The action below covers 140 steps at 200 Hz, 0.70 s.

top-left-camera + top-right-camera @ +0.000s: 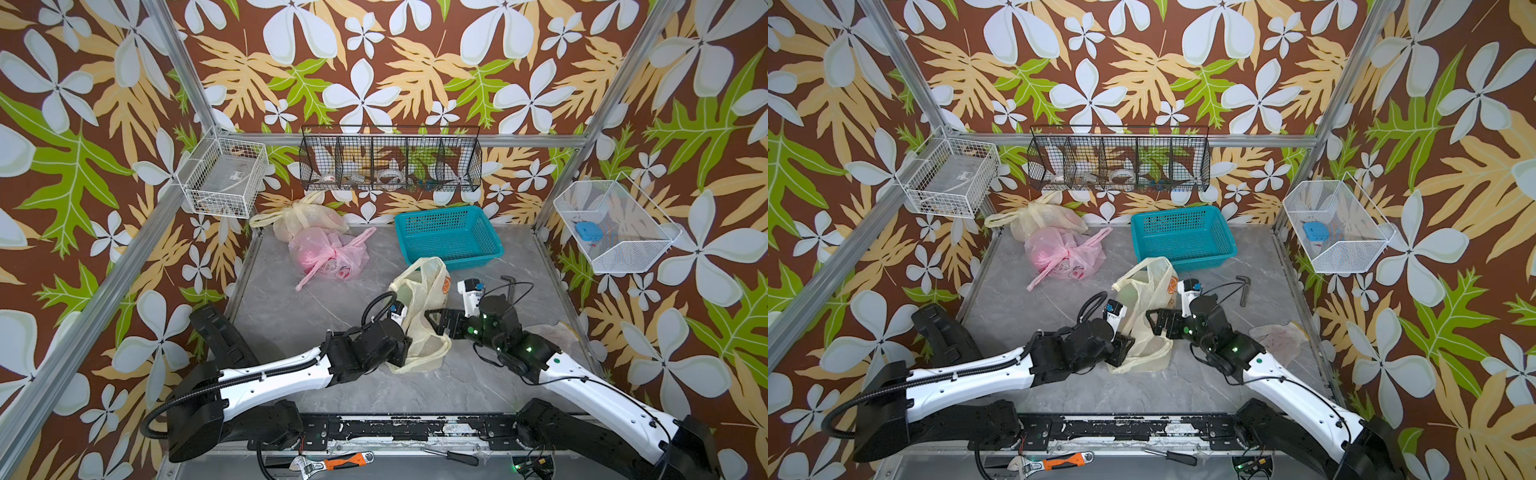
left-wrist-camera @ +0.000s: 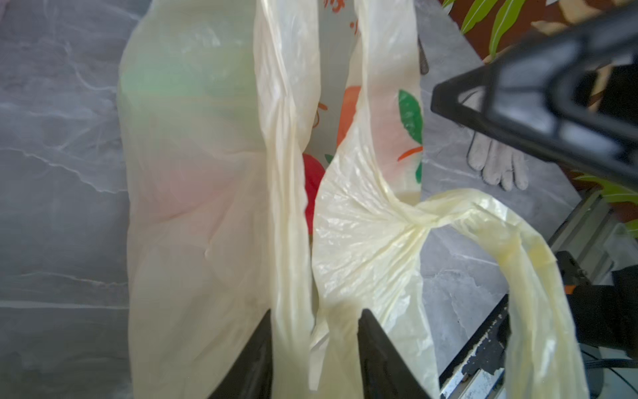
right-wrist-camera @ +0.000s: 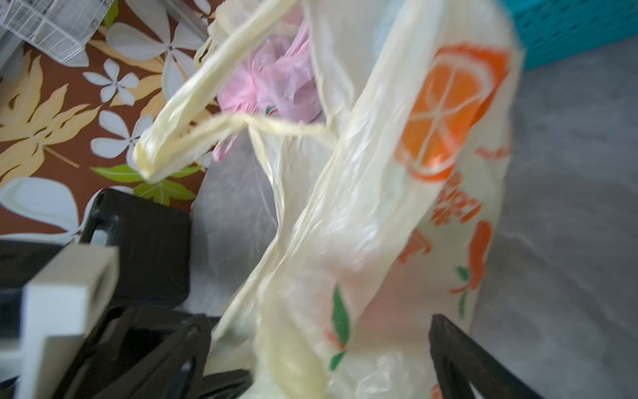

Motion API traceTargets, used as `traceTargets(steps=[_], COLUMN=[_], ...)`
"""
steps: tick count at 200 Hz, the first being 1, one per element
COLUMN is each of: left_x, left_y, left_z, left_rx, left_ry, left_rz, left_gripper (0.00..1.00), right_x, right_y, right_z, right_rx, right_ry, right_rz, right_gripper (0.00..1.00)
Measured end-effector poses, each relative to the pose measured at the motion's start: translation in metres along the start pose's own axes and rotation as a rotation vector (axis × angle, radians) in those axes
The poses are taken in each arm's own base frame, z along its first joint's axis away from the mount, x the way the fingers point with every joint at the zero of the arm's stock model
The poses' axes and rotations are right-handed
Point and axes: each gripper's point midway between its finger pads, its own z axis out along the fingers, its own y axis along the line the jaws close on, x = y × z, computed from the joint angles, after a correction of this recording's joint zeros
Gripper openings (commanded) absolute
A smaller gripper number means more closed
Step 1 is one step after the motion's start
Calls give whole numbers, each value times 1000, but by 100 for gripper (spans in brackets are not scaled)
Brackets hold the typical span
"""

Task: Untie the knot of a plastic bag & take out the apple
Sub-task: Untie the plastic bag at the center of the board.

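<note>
A cream plastic bag (image 1: pixel 419 291) (image 1: pixel 1150 286) with an orange-slice print (image 3: pixel 448 114) stands mid-table between both grippers. Its mouth gapes and its handles hang loose; one handle (image 2: pixel 421 217) is twisted tight. Through the gap, the red apple (image 2: pixel 312 183) shows inside the bag. My left gripper (image 1: pixel 407 347) (image 2: pixel 314 331) is at the bag's near side, jaws partly apart with loose bag film running between them. My right gripper (image 1: pixel 438 324) (image 3: pixel 321 362) stands wide open on the bag's right, with the printed side of the bag between its fingers.
A knotted pink bag (image 1: pixel 328 253) and another cream bag (image 1: pixel 307 218) lie at the back left. A teal basket (image 1: pixel 449 237) sits just behind the bag. A hex key (image 1: pixel 509 286) and a work glove lie to the right. Wire baskets hang on the walls.
</note>
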Motion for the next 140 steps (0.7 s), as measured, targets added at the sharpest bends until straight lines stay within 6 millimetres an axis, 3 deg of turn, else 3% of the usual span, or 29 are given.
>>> traceTargets(steps=[27, 56, 88, 96, 112, 125, 131, 140], left_x=[10, 1, -6, -7, -13, -19, -21, -24], left_y=[3, 3, 0, 0, 3, 10, 14, 19], left_z=[7, 4, -2, -3, -6, -10, -12, -15], left_rx=[-11, -4, 19, 21, 19, 11, 9, 4], left_ry=[-4, -51, -90, -93, -111, -132, -141, -156], left_rz=[-37, -70, -92, -101, -123, -154, -173, -186], left_gripper=[48, 52, 59, 60, 63, 66, 66, 68], right_x=[26, 48, 61, 62, 65, 68, 69, 71], right_y=[1, -22, -23, -18, -7, -3, -2, -3], right_z=[4, 15, 25, 27, 30, 31, 30, 27], right_rx=[8, 70, 58, 43, 4, -8, -9, 1], right_ry=[3, 29, 49, 48, 54, 56, 49, 29], right_rz=[16, 43, 41, 23, -17, -40, -49, -65], right_gripper=[96, 83, 80, 71, 31, 8, 0, 0])
